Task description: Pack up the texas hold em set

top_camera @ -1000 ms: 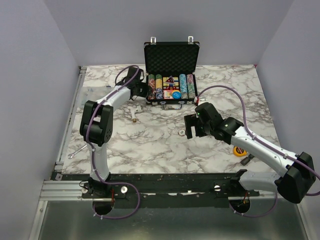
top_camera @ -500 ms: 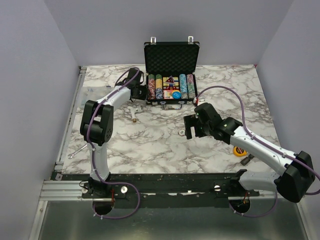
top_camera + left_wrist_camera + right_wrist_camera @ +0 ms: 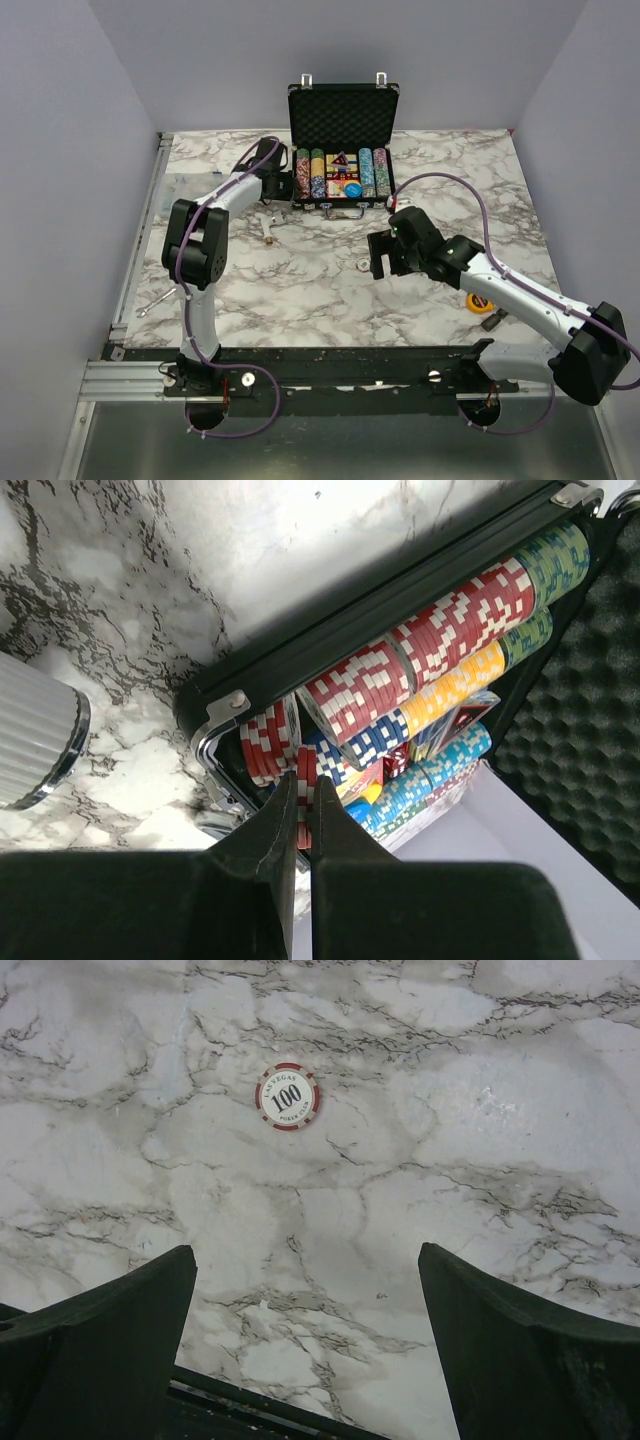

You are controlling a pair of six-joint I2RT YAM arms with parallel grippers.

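Observation:
The black briefcase (image 3: pixel 343 118) stands open at the back of the table, lid up, with chip rows (image 3: pixel 318 174) and a blue disc (image 3: pixel 352 189) inside. My left gripper (image 3: pixel 287 179) is at the case's left end, shut on red-and-white chips (image 3: pixel 304 780) held on edge over the left row (image 3: pixel 420 660). A loose white-and-red "100" chip (image 3: pixel 287 1096) lies on the marble; it also shows in the top view (image 3: pixel 361 265). My right gripper (image 3: pixel 379 256) is open and empty, just right of that chip.
A small white plastic object (image 3: pixel 267 226) lies left of the case. A yellow-and-black tape measure (image 3: pixel 481 302) sits beside the right arm. A ribbed white cylinder (image 3: pixel 35 730) shows at the left wrist view's edge. Side walls enclose the table.
My left gripper has come down slightly at the case's left end. The right arm has barely moved.

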